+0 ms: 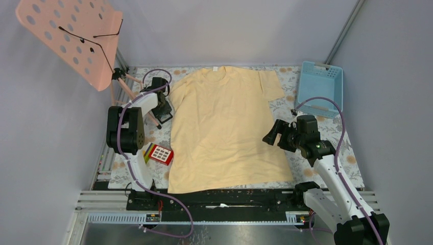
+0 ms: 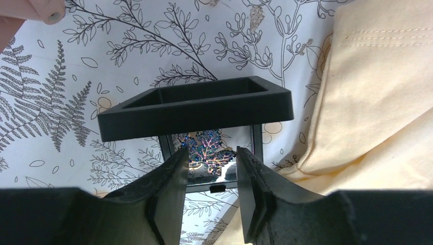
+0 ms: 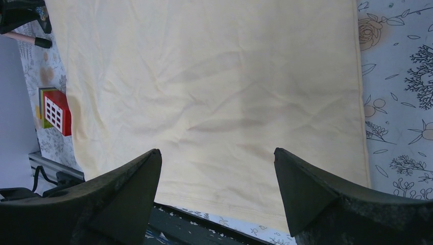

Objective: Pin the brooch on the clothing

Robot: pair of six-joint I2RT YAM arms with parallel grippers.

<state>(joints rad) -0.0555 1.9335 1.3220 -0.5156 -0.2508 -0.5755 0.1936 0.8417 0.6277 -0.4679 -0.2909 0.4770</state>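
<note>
The brooch (image 2: pixel 208 148), a small sparkling blue-violet ornament, lies in a small open black box (image 2: pixel 194 107) on the patterned cloth, just left of the clothing's sleeve. My left gripper (image 2: pixel 212 153) is lowered over the box with its fingers close on either side of the brooch; a narrow gap still shows, so it is only partly open. From above, the left gripper (image 1: pixel 164 109) sits at the shirt's left sleeve. The clothing (image 1: pixel 224 127), a pale yellow T-shirt, lies flat. My right gripper (image 1: pixel 270 135) hovers wide open and empty over the shirt's lower right part (image 3: pixel 214 92).
A red keypad toy (image 1: pixel 161 153) lies left of the shirt's hem. A blue basket (image 1: pixel 319 87) stands at the back right. A pink perforated stand (image 1: pixel 71 35) on a tripod leans over the back left corner. The leaf-printed tablecloth (image 1: pixel 327 168) covers the table.
</note>
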